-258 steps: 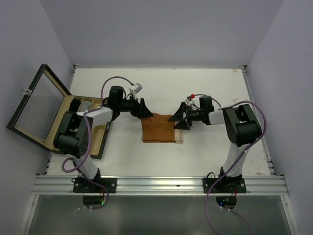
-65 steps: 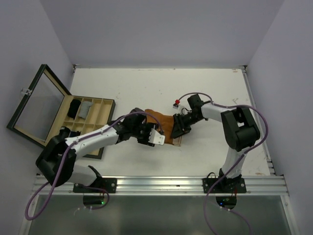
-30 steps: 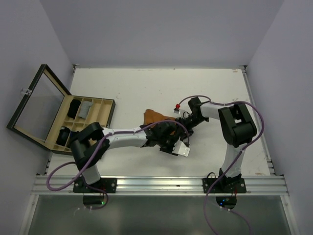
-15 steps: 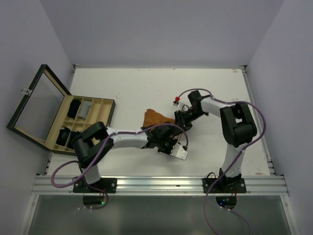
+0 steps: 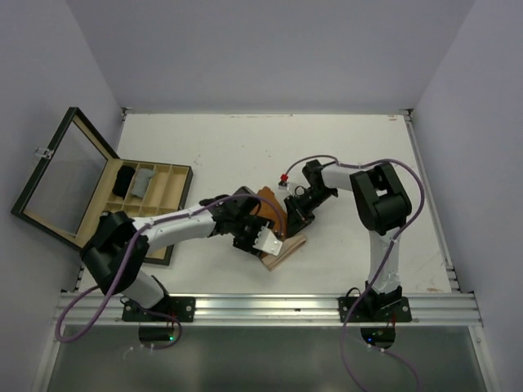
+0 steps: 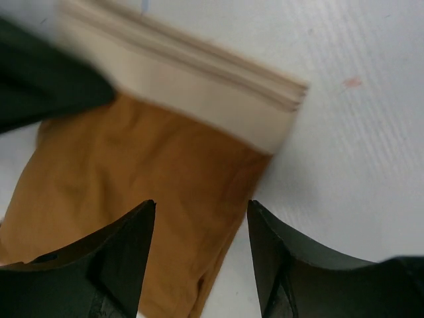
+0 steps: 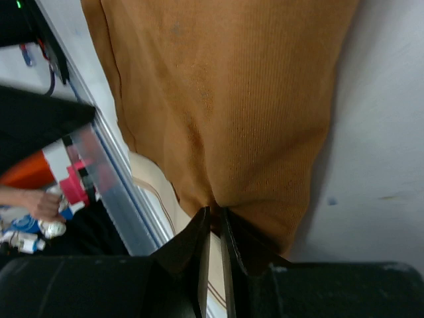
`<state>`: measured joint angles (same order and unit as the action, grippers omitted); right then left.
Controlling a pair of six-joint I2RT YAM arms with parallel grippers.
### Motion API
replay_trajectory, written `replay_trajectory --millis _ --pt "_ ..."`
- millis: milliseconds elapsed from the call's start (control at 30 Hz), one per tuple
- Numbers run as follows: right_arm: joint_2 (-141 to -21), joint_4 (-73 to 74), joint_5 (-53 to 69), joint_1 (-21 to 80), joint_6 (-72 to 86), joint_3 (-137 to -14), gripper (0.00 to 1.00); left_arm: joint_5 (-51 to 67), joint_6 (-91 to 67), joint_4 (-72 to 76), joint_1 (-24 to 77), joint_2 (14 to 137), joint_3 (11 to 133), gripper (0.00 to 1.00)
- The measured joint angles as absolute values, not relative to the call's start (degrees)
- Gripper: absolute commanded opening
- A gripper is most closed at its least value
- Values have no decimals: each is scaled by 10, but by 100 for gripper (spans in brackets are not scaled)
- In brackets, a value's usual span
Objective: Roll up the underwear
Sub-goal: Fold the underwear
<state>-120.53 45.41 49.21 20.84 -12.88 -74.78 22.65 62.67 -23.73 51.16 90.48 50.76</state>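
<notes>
An orange-brown underwear (image 5: pixel 272 209) with a cream waistband (image 5: pixel 283 250) lies partly folded at the table's middle. My left gripper (image 5: pixel 264 233) hovers over it, open; in the left wrist view its fingers (image 6: pixel 136 228) straddle the cloth's (image 6: pixel 152 172) edge without touching it, and the waistband (image 6: pixel 199 93) lies beyond. From the right, my right gripper (image 5: pixel 292 216) is shut on a pinched fold of the same cloth (image 7: pixel 232 99), the jaws (image 7: pixel 215 222) almost together. Black underwear (image 5: pixel 122 180) and a grey one (image 5: pixel 143 181) sit in the box's compartments.
The compartmented wooden box (image 5: pixel 160 173) stands at the left with its glass lid (image 5: pixel 61 175) swung open. My left arm (image 5: pixel 176 224) stretches across the box's near corner. White walls close in the table at the back and sides.
My left gripper has narrowed and moved in lower, over the cloth. My right gripper has closed on the cloth and shifted slightly toward the near side. The waistband now shows at the near side.
</notes>
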Motion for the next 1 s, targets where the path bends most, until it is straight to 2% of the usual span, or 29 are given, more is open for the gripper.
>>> replay_trajectory --millis 167,333,400,667,833,1000 --pt "-1177 456 509 228 -123 -672 18 256 536 -262 405 812 519 56" --pt "-1142 451 534 229 -116 -612 37 280 382 -273 350 782 528 45" --pt "-1131 452 545 234 -116 -606 41 300 328 -283 340 800 527 43" --pt "-1031 416 530 248 -98 -665 38 357 162 -288 322 884 513 34" --pt "-1058 409 513 246 -101 -758 37 343 130 -297 322 969 543 29" --pt "-1078 406 500 230 -98 -760 37 314 141 -323 321 1056 641 28"
